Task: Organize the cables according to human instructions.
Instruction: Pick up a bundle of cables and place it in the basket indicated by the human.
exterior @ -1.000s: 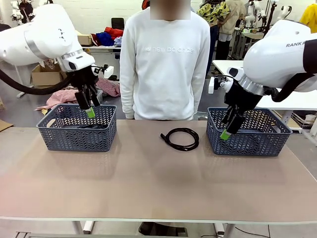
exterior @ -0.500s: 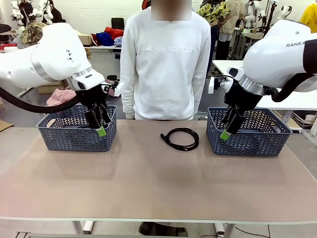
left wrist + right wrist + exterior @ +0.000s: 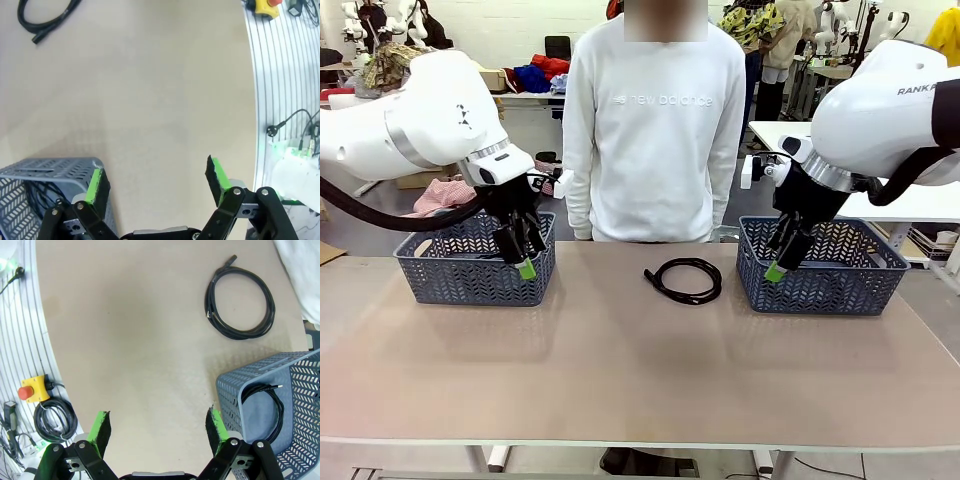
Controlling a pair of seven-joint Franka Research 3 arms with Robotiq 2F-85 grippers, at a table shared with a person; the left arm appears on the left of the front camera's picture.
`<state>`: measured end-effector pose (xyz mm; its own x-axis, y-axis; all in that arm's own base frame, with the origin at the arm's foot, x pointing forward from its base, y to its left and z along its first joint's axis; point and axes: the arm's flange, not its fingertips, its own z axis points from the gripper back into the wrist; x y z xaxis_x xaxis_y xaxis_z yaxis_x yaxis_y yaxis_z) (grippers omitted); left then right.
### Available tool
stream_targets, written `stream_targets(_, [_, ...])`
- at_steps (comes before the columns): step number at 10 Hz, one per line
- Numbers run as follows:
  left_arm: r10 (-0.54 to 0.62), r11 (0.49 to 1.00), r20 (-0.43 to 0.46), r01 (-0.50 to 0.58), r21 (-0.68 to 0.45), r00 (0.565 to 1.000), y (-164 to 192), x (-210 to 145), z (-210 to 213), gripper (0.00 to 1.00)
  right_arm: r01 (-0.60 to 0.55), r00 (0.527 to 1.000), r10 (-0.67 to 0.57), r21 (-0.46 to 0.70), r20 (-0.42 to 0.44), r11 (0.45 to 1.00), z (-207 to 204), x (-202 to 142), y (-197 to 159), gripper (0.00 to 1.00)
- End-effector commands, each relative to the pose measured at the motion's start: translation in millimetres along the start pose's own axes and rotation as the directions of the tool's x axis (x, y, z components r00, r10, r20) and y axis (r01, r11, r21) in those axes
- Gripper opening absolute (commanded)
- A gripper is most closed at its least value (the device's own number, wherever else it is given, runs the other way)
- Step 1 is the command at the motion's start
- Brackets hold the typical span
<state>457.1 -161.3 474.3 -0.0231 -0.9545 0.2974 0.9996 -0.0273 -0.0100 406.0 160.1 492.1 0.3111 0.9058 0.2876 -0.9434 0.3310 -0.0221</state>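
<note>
One coiled black cable (image 3: 685, 279) lies on the table between two blue baskets; it also shows as a cable (image 3: 240, 302) in the right wrist view and a cable (image 3: 45, 17) at the top left of the left wrist view. My left gripper (image 3: 523, 258) hangs open and empty at the front right corner of the left basket (image 3: 440, 280), which holds dark cables (image 3: 37, 197). My right gripper (image 3: 777, 265) is open and empty at the left wall of the right basket (image 3: 840, 290), where another cable (image 3: 267, 407) lies coiled inside.
A person in a white sweatshirt (image 3: 655, 120) stands at the far edge, behind the loose cable, hands not over the table. An emergency stop button (image 3: 32, 389) and spare cords sit off the table's near edge. The tabletop's front half is bare.
My left arm swung right and down, from above the left basket's inside to its front right corner, then nearly stopped. The right arm and the loose cable stayed still.
</note>
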Motion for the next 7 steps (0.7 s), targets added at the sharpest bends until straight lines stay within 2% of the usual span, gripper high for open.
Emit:
stream_targets(1, [0.004, 1.0, 0.002, -0.004, 0.009, 1.0, 0.2, -1.6, 1.1, 1.0, -0.001, 1.0, 0.001, -0.001, -0.002, 1.0, 1.9, 2.7, -0.3, 1.0])
stream_targets(7, [0.004, 1.0, 0.002, -0.004, 0.009, 1.0, 0.2, -1.6, 1.1, 1.0, -0.001, 1.0, 0.001, -0.001, -0.002, 1.0, 1.9, 2.7, -0.3, 1.0])
